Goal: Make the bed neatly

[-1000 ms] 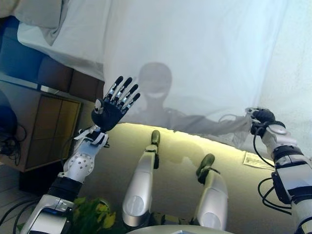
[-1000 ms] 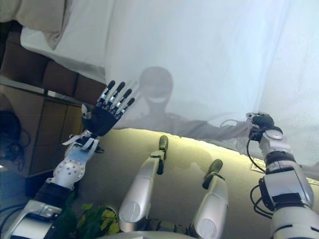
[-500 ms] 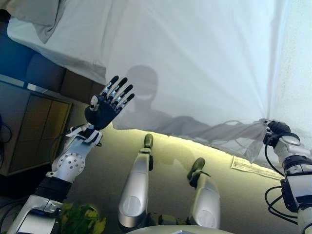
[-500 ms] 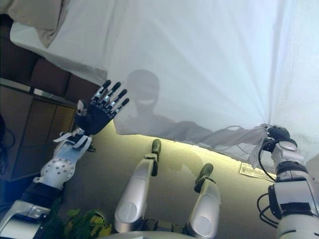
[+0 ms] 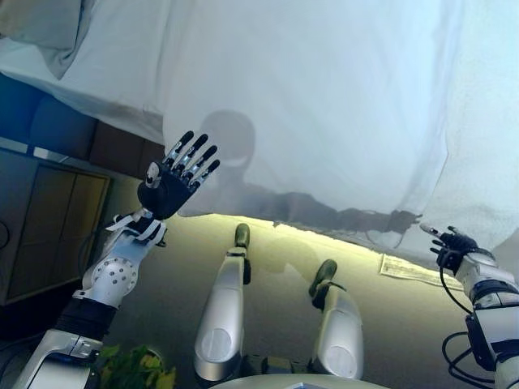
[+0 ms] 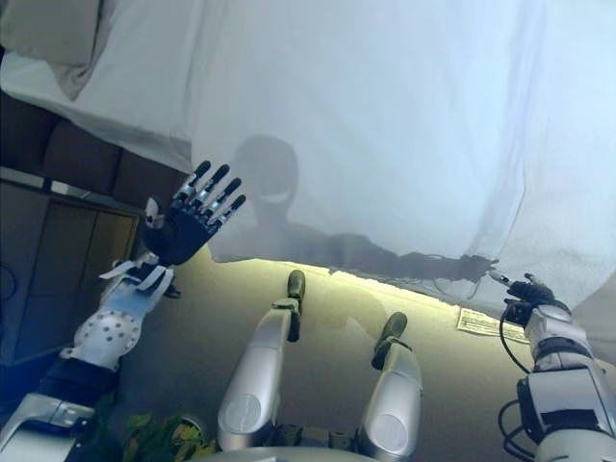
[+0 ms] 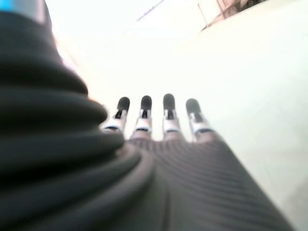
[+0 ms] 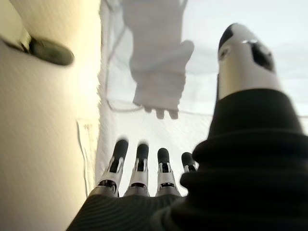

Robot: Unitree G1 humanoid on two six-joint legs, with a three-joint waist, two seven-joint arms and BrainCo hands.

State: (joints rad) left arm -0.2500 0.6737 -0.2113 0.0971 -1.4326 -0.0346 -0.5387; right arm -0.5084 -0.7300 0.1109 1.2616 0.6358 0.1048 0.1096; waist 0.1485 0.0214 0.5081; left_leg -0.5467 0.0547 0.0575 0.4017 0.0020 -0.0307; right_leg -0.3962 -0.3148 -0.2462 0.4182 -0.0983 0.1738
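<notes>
Both hands were empty: left hand [image 5: 172,188] raised and splayed, right hand [image 5: 451,243] fingers straight. The white sheet [image 5: 324,105] hung draped just ahead. Sheet-straightening step, I'd guess; next needs grabbing its edge.

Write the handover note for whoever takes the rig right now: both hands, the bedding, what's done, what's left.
Left hand: open, fingers spread, raised beside the hanging edge of the white sheet, holding nothing.
Right hand: open, fingers straight, just off the sheet's lower edge, holding nothing.
The sheet lies over the bed and drapes down its near side; a pillow sits at the far left corner.
Done: sheet spread over the mattress.
Left: the lower edge still hangs uneven with folds near the right hand; smooth it and straighten the pillow.
</notes>
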